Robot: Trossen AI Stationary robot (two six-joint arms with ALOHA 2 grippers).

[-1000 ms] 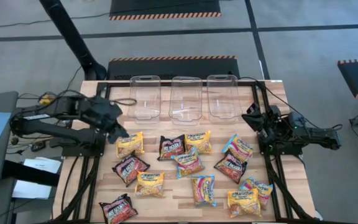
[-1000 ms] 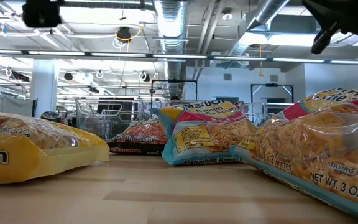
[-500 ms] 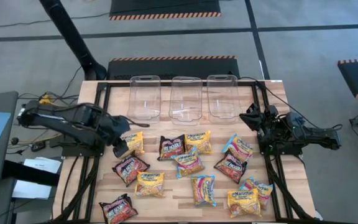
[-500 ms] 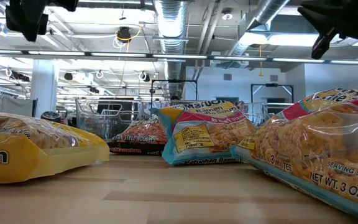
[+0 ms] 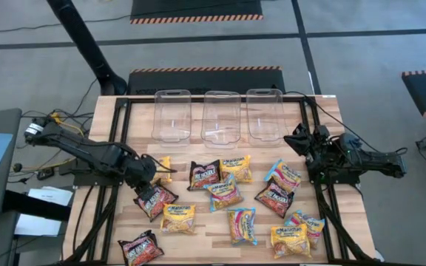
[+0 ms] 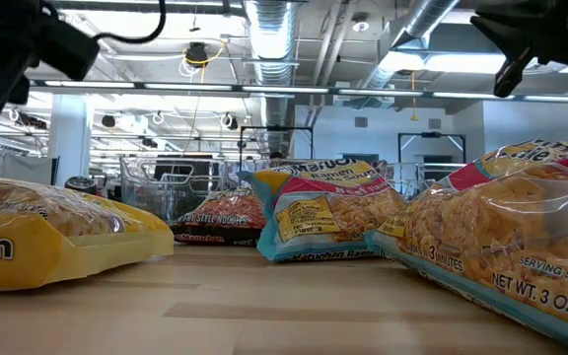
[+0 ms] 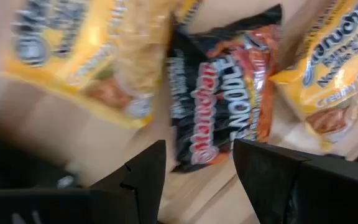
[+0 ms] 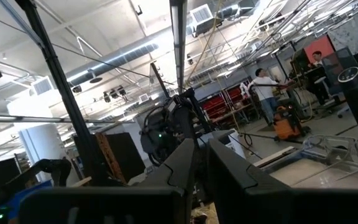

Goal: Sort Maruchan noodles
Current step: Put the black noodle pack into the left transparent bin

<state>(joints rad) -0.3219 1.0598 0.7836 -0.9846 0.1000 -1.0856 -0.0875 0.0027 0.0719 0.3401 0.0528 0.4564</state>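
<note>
Several Maruchan noodle packets lie flat on the wooden table (image 5: 124, 111), in maroon-black, yellow-orange and light blue with pink. My left gripper (image 5: 148, 175) is open and points down at the table's left side. It is over the far end of a maroon packet and just short of a yellow packet (image 5: 163, 164). In the left wrist view the maroon packet (image 7: 222, 106) lies ahead between the open fingers (image 7: 197, 171), with yellow packets (image 7: 86, 56) on either side. My right gripper (image 5: 296, 140) is nearly shut, empty and raised at the right side.
Three clear plastic tubs (image 5: 222, 117) stand in a row at the far edge. More packets cover the middle and near right of the table (image 5: 231, 193). A black frame rail (image 5: 117, 140) runs along each side. In the low view, packets (image 6: 328, 212) fill the foreground.
My left gripper has swung from the table's left edge toward the near side and gone down. It now covers part of the yellow packet beside the maroon one. The packets have not moved.
</note>
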